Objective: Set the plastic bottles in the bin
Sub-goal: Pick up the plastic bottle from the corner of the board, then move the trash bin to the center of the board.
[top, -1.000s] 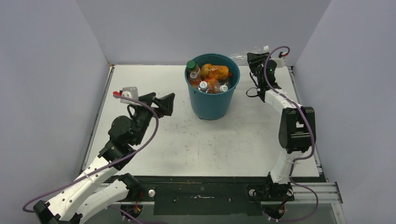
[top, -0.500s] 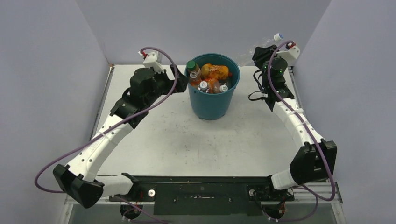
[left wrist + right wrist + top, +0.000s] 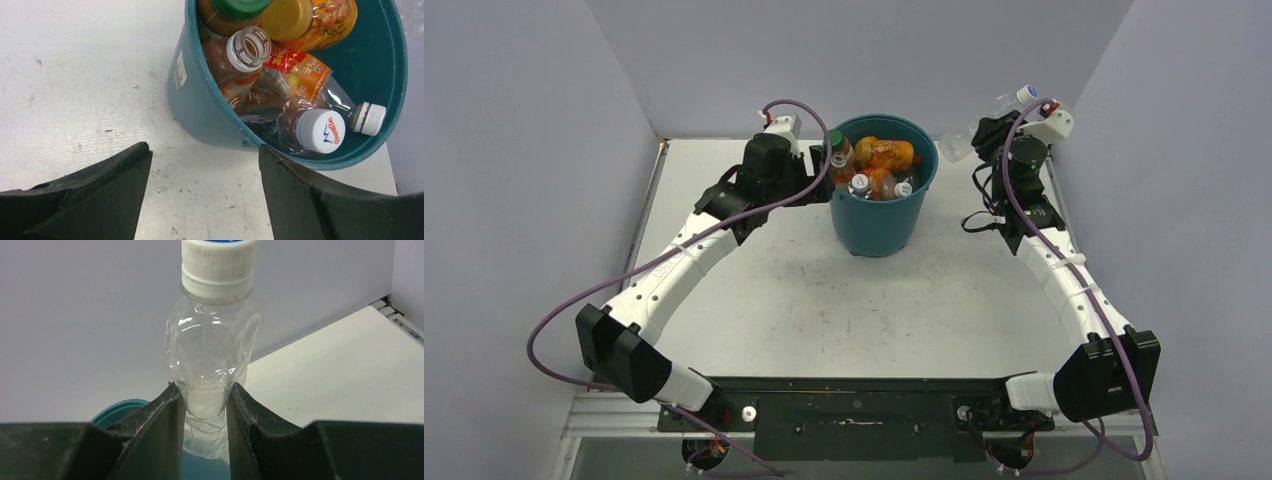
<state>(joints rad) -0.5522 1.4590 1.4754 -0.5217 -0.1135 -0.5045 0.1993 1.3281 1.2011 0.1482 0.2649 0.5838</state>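
The teal bin [image 3: 879,218] stands at the table's back middle, full of plastic bottles: a green-capped one [image 3: 834,140], an orange-labelled one [image 3: 886,152], white-capped ones [image 3: 860,183]. My left gripper [image 3: 817,178] hovers at the bin's left rim. In the left wrist view that gripper [image 3: 204,147] is open with only table and bin wall [image 3: 200,110] between its fingers, left of a white-capped bottle [image 3: 320,131]. My right gripper [image 3: 984,135] is raised right of the bin, shut on a clear crumpled bottle [image 3: 212,345] that points up, white cap [image 3: 1024,95] on top.
Grey walls close in the table on three sides; the right gripper and its bottle are near the back right corner. The bin's rim [image 3: 117,412] shows low in the right wrist view. A metal rail [image 3: 874,410] runs along the near edge between the arm bases.
The left arm moved lower and closer to the bin's left rim, its jaws narrowing a little. The right arm drew back and lifted the clear bottle higher.
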